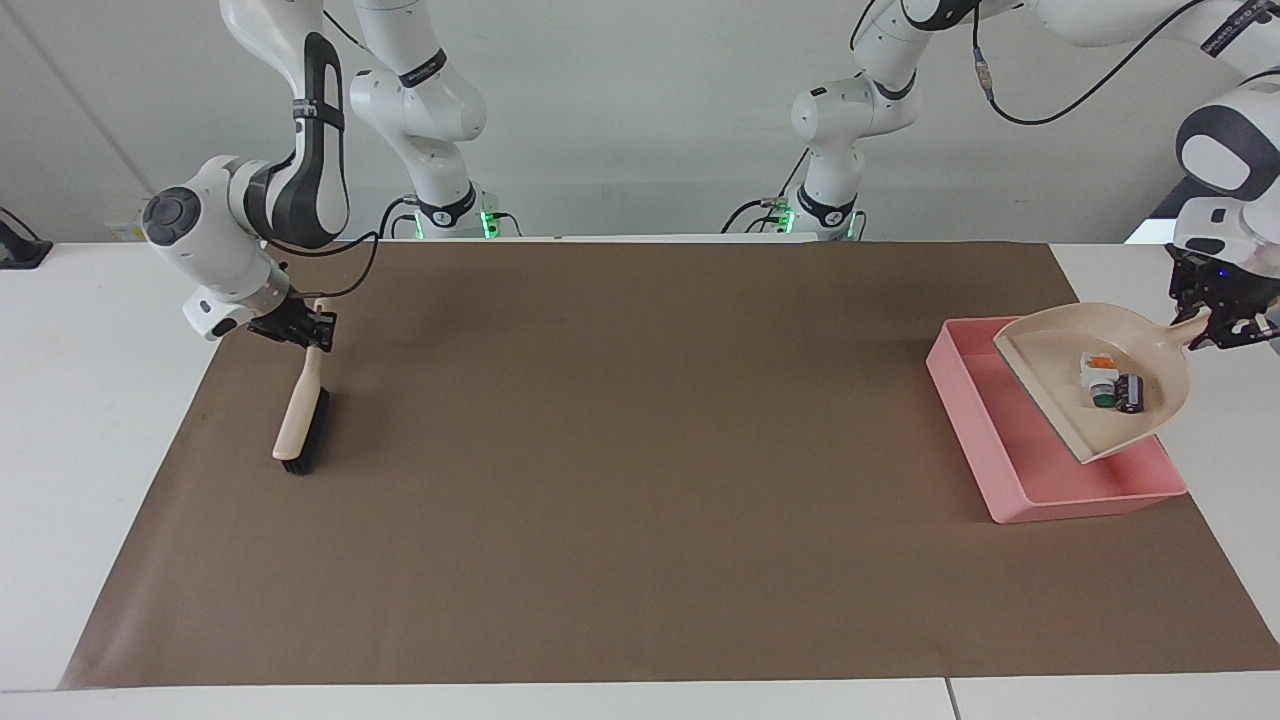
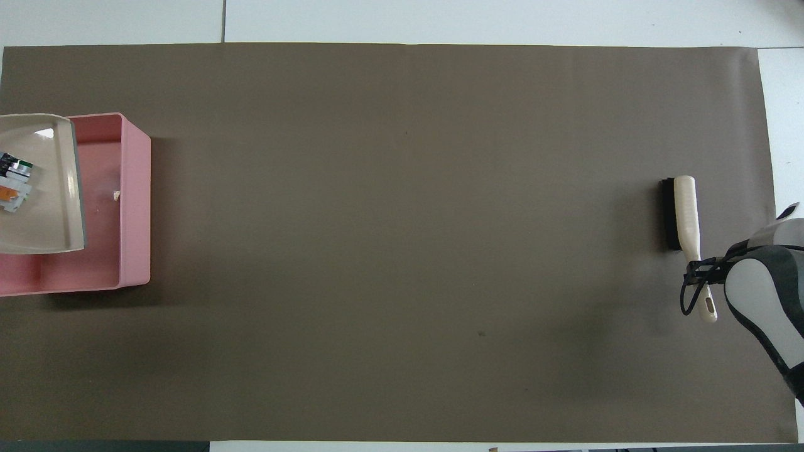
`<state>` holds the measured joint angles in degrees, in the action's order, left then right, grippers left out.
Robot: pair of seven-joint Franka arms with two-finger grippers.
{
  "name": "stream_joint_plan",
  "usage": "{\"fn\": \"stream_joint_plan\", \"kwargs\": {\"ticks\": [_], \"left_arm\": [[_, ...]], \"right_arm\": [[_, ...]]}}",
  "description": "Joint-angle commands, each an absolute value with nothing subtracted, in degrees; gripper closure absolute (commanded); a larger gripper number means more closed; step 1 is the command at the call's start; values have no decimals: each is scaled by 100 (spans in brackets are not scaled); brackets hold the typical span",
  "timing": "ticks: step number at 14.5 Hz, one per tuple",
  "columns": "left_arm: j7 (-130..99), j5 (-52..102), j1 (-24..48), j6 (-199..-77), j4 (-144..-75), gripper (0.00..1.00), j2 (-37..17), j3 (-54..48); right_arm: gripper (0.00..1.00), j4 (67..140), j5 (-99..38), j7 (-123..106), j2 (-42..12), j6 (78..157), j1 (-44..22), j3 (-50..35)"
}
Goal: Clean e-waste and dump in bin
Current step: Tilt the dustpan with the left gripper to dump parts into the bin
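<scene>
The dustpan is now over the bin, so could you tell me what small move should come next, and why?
Probably tip the dustpan lip-down. The left gripper holds its handle, the pan hangs over the bin, and both e-waste parts still sit deep in its bowl by the handle. The right gripper waits, holding the brush.

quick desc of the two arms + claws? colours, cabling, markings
Both arms are glossy white Frankas with rounded links and dark grey or black joint bands and caps. The left claw and right claw are small black linkage units. Loose black cables run along both arms to the wrists. Bands on the links carry small lettering, unreadable here. Green lights glow at both bases.
</scene>
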<state>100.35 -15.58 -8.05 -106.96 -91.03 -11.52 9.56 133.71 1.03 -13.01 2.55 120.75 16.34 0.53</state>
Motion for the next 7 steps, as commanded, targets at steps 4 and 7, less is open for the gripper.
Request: {"fn": "stream_joint_plan", "kwargs": {"ticks": [4,7], "left_arm": [[10020,-2696,-317,-11276,-9632,100,-923,1011],[9827,-2961,-299,-11452,-9914,100,-791,1011]], "right_arm": [[29,13562,-35,-1485,448,12156,1688,-26],[0,13080,-35,-1520,326,11989,1434,-44]]}}
